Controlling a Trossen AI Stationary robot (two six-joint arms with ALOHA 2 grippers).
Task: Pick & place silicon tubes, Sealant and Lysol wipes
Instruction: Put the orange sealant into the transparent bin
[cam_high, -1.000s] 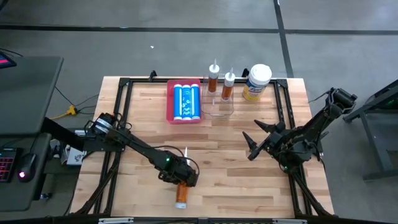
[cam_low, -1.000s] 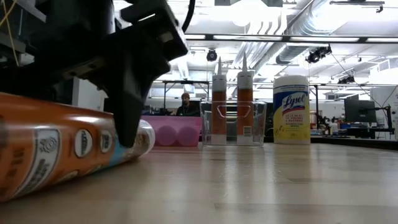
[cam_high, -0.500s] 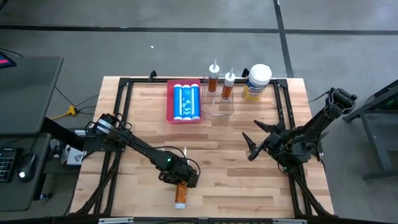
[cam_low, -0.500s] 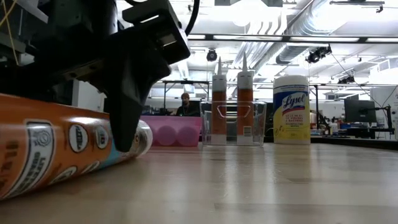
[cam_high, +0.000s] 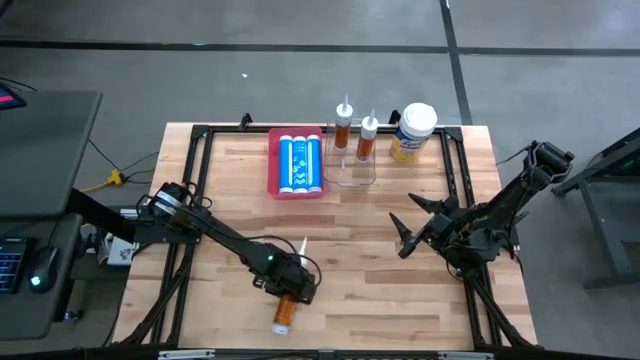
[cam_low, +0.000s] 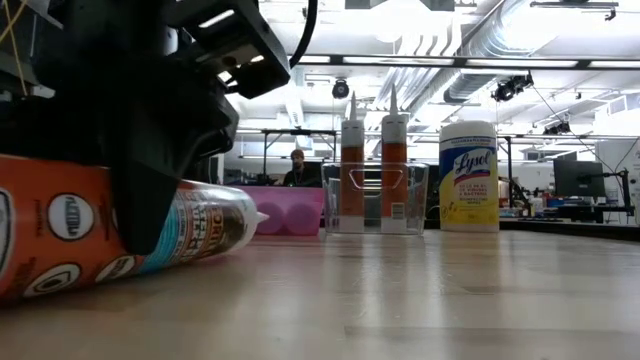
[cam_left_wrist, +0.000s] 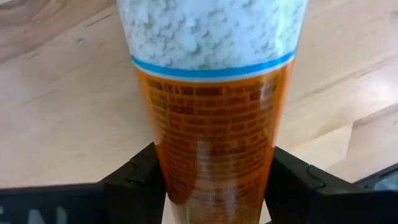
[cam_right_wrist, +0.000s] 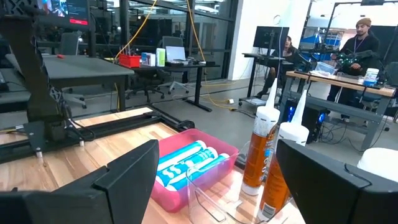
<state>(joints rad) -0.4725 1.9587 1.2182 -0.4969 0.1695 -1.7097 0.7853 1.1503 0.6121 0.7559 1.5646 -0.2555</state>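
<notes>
An orange sealant cartridge (cam_high: 285, 312) with a white nozzle lies on the wooden table near its front edge. My left gripper (cam_high: 289, 287) is shut on it from above. Two more orange cartridges (cam_high: 345, 128) (cam_high: 367, 140) stand upright in a clear container (cam_high: 355, 170) at the far side. Right of them stands the Lysol wipes canister (cam_high: 413, 132), with its white lid and yellow label. My right gripper (cam_high: 405, 235) waits open over the table's right part, touching nothing. My left gripper pinches the cartridge's orange body (cam_left_wrist: 211, 162) between its two fingers (cam_left_wrist: 134, 183), one on each long side, around mid-length. The fingers come from above, pointing down, and lie across the cartridge. The cartridge lies lengthwise along the table, its nozzle (cam_high: 301, 246) toward the far edge.
A pink tray (cam_high: 297, 163) holding blue tubes sits at the far side, left of the clear container. A black frame (cam_high: 200, 170) runs round the tabletop. Bare wood lies between the two arms. People and desks show in the room beyond the table.
My left gripper has shut on the orange cartridge, its fingers closing from wide open onto the body. The cartridge has turned a little on the table, its base end swinging toward the left edge.
</notes>
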